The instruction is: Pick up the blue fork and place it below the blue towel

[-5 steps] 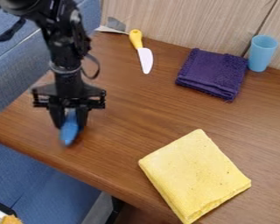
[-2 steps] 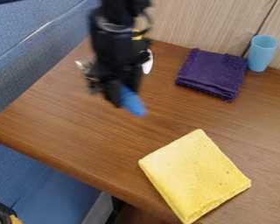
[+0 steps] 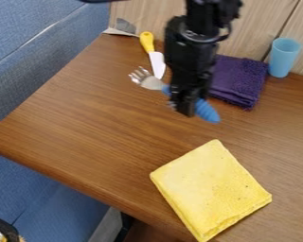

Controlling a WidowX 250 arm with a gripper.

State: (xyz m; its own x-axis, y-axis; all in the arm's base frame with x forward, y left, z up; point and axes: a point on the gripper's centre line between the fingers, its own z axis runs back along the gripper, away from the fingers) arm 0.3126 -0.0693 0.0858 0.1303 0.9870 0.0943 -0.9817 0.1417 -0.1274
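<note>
My gripper point(image 3: 187, 108) hangs over the upper middle of the table, shut on the handle of the blue fork point(image 3: 207, 111). The fork's silver tines point to the upper left, and the end of its blue handle sticks out at the lower right. Its middle is hidden behind the gripper. Just behind and to the right lies a folded towel, dark purple-blue point(image 3: 243, 81), its left part covered by the arm.
A folded yellow cloth point(image 3: 211, 189) lies at the front right. The toy knife point(image 3: 156, 61) with a yellow handle is at the back, left of the arm. A light blue cup point(image 3: 283, 57) stands beside the towel, by the wooden wall.
The gripper has carried the fork from the table's left side to the right and toward the back, near the dark towel. The fork has turned, with its tines now showing at the left.
</note>
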